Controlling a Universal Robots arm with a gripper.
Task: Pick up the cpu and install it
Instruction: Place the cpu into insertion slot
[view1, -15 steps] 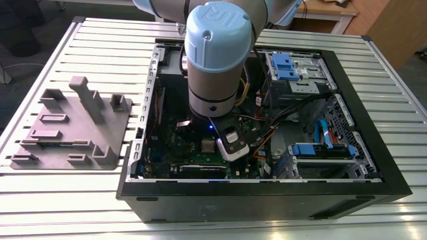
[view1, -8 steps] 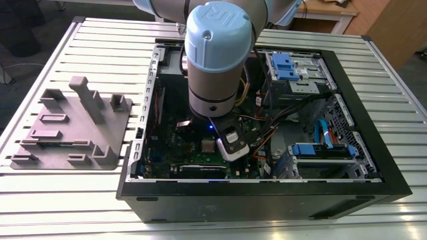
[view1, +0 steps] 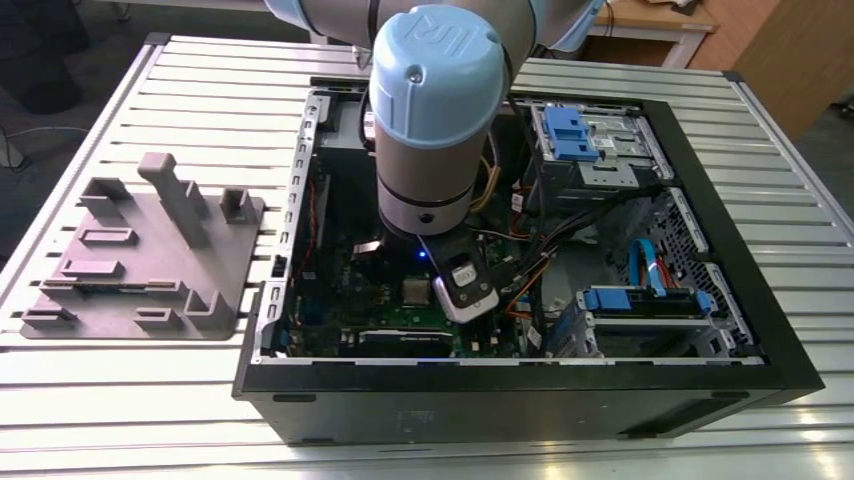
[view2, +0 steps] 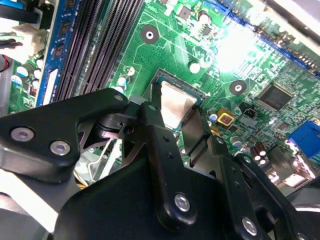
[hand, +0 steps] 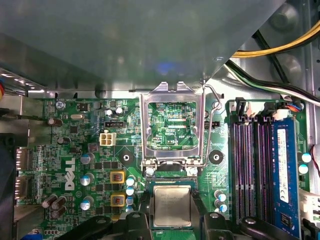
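So the pincer (view2: 176, 111) is clamped on the cpu (hand: 172, 206), one black finger (hand: 144, 216) tight on each side, right at the socket (hand: 172, 179) on the board (hand: 75, 145). The frame (hand: 172, 91) is flipped up and stands just beyond the socket, so the way in is open. All of this sits deep in the case (view1: 534, 405), with the arm (view1: 434, 120) reaching down from above. The grey tray (view1: 147, 250) is well apart from it, out on the surface (view1: 134, 430) at the exterior view's left.

What I'd worry about: if the chip is a hair off or slightly rotated against the socket, it could land crooked and bend pins. Any tilt in the grip would do the same, since one edge goes down first. Letting go unevenly could also drag it sideways. And the raised frame is close enough that a bump might knock it down onto the fingers.

Hard to make out: whether the cpu is already sitting in the socket or hanging just above it. I honestly can't say from either wrist view. The pins are hidden under the chip, I can't find its corner mark, and its near edge is cut off behind the pincer's body. In the exterior view the arm blocks only part of the socket area.
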